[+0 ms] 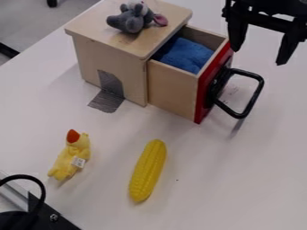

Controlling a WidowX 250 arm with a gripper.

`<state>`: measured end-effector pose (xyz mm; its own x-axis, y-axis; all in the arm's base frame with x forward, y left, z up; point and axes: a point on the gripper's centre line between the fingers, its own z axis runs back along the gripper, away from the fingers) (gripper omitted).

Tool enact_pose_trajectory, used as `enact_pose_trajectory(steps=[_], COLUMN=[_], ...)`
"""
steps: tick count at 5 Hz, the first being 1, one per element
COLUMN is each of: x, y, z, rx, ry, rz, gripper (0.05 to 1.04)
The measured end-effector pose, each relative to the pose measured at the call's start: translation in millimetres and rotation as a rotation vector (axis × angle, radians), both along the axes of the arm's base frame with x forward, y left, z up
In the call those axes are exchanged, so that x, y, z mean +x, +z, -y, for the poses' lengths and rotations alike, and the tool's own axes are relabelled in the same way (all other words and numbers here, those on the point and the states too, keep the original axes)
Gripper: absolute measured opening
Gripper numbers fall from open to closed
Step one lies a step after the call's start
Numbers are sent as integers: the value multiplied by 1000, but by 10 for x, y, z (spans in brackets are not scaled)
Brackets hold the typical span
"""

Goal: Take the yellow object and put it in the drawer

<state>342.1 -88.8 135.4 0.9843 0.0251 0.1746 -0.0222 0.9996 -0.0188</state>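
The gripper [256, 49] was held above the surface [203, 179], spread wide and unloaded. The yellow corn [148, 170] was left near the opened drawer [174, 87].

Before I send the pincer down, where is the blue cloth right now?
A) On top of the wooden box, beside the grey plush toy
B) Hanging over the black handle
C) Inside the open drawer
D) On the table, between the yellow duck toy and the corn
C: the blue cloth lies inside the pulled-out drawer, behind its red front.
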Motion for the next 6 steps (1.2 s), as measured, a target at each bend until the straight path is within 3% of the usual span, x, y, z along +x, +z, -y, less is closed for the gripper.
enact_pose_trajectory(steps=[1, 2, 4, 6], x=[-32, -336, -959, -1460], y=[-115, -244, -152, -371], z=[-9, -234, -882, -1211], rx=[10, 39, 33, -23], ry=[0, 23, 121, 126], rz=[-35, -56, 40, 60], gripper=[1000, 1000, 1000, 1000])
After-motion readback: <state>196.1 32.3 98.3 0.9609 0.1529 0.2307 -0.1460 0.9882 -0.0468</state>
